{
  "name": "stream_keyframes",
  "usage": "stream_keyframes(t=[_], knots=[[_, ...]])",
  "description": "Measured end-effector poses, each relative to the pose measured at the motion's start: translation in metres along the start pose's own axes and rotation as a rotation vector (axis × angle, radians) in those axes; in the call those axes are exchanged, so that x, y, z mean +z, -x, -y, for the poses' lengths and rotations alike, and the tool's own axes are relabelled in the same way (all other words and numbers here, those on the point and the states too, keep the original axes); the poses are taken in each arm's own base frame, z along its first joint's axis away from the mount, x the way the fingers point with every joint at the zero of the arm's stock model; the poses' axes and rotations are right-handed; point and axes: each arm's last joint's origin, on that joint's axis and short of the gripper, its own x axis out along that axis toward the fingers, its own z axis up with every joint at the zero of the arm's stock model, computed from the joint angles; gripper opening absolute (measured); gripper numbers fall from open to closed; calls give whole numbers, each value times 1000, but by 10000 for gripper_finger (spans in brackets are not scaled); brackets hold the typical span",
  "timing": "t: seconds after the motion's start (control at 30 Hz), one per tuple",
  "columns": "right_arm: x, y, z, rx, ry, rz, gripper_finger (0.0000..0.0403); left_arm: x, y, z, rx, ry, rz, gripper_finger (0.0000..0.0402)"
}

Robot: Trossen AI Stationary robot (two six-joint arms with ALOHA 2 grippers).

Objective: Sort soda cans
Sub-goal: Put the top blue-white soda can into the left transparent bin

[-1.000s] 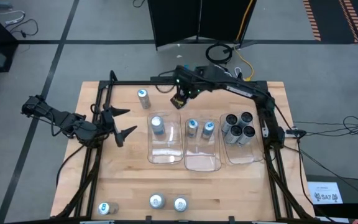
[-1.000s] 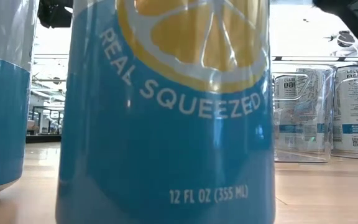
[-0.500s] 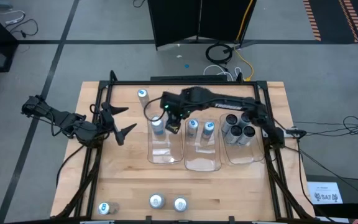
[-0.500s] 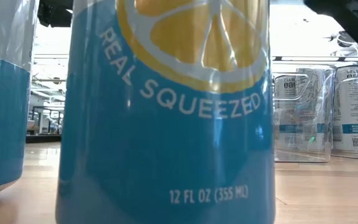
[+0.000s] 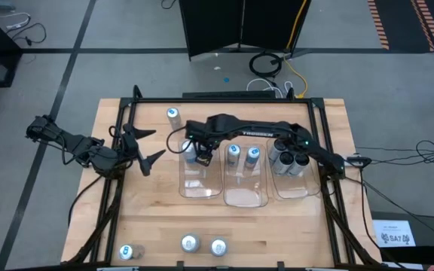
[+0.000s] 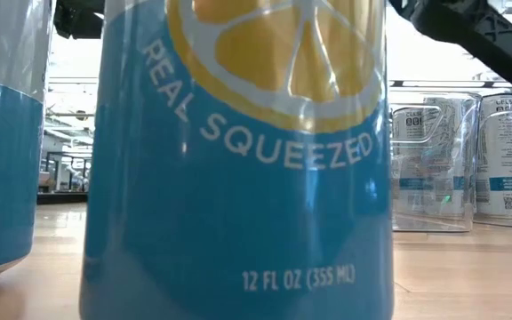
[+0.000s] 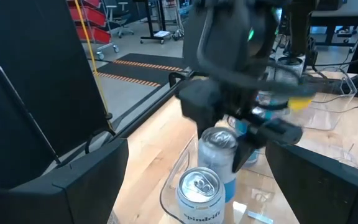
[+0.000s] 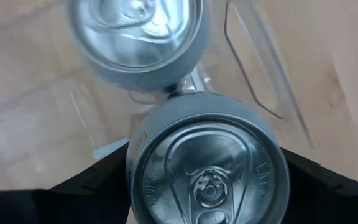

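The wooden surface [image 5: 149, 218] carries three clear trays side by side at its centre. The left tray [image 5: 200, 184] holds one blue-marked can [image 5: 190, 153], the middle tray [image 5: 245, 192] two blue-marked cans [image 5: 242, 155], and the right tray [image 5: 292, 184], toward three o'clock, four dark grey cans [image 5: 291, 154]. A lone can [image 5: 173, 115] stands toward eleven o'clock, and three loose cans [image 5: 190, 243] line the six o'clock edge. The right pincer [image 5: 202, 154] reaches over the left tray, grasping a silver-topped can [image 8: 207, 168] between its fingers, just beside the can already standing there. The left pincer [image 5: 148, 147] waits released at nine o'clock, over the surface's edge
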Motion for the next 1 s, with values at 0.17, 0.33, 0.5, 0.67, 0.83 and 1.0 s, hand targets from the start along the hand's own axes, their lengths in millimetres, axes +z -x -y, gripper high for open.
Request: stream_keyframes(t=[0.17,0.33,0.5,0.67,0.83,1.0], knots=[[0,-18,7,-9,-10,-38,281,0,0,0,0,3,0,389],[2,-20,9,-10,-23,-35,298,0,0,0,-1,3,0,389],[2,-20,9,-15,-45,-24,337,0,0,0,-1,-1,0,389],[2,-19,9,-16,-54,-31,361,0,0,0,0,-3,0,389],[1,-19,11,-13,-79,-42,384,0,0,0,3,-6,-2,389],[0,-18,11,-16,-72,-55,395,-1,0,0,5,-10,-4,389]])
